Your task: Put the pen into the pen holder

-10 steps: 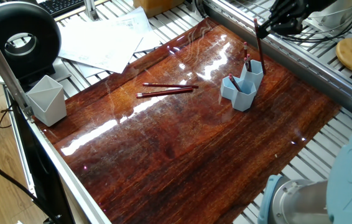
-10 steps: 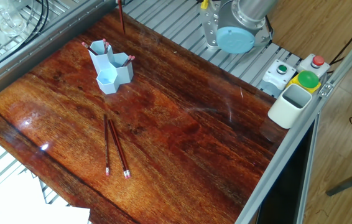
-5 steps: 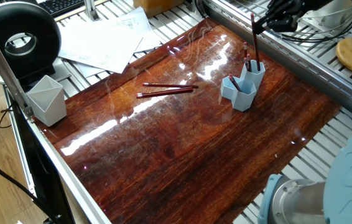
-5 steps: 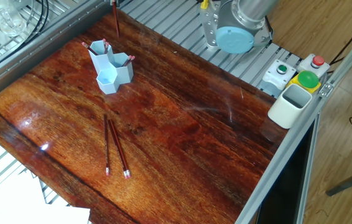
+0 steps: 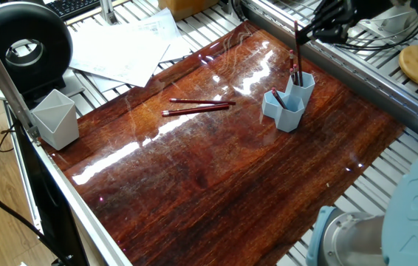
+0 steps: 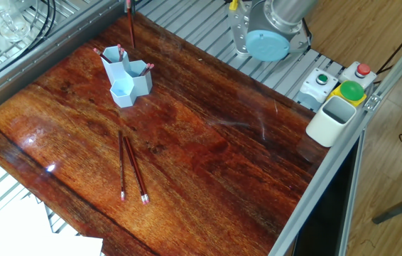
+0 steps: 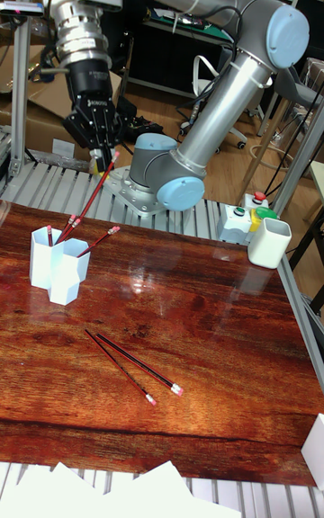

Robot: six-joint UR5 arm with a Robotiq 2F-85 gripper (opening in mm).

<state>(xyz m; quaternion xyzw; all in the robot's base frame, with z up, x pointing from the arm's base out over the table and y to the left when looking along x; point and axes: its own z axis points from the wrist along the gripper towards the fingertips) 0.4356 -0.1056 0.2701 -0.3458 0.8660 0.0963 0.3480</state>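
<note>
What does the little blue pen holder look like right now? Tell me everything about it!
The pen holder is a small light blue cluster of joined hexagonal tubes of different heights, plastic by its look. It stands upright on the shiny wooden table, near the back edge. Red pens with pale tips already stick out of its tubes, leaning. The gripper holds another red pen slanted down toward it; whether its tip is inside cannot be told.
</note>
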